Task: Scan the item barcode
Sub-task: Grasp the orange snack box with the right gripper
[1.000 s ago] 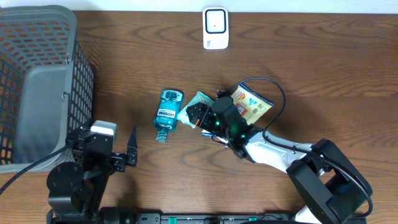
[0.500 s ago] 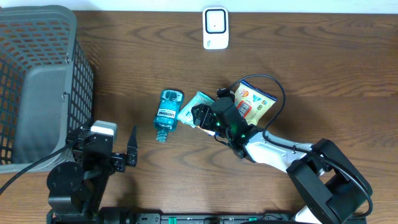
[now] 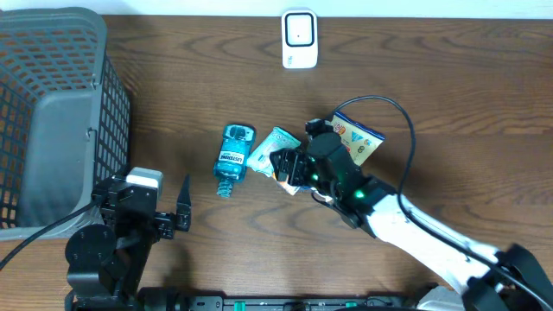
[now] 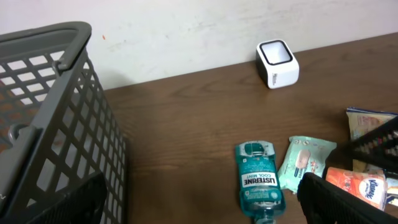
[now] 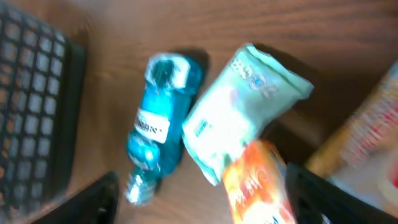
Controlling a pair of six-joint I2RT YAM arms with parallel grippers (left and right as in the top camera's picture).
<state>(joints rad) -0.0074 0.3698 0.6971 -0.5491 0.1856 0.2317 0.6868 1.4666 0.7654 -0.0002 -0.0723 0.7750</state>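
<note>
Right arm (image 3: pixel 406 220) has swung outward — right jaws gape around the orange pack (image 5: pixel 255 180), not gripping; left jaws wide open, empty.

Right wrist view is all smeared for me, so I can't read the label on the blue bottle (image 5: pixel 158 118). The orange pack (image 5: pixel 258 183) runs off the bottom edge and the yellow snack bag (image 5: pixel 367 137) off the right. From overhead, the right arm (image 3: pixel 363 194) covers most of that orange pack, and the basket (image 3: pixel 52 15) is cropped at the left. I can't make out a barcode anywhere.
</note>
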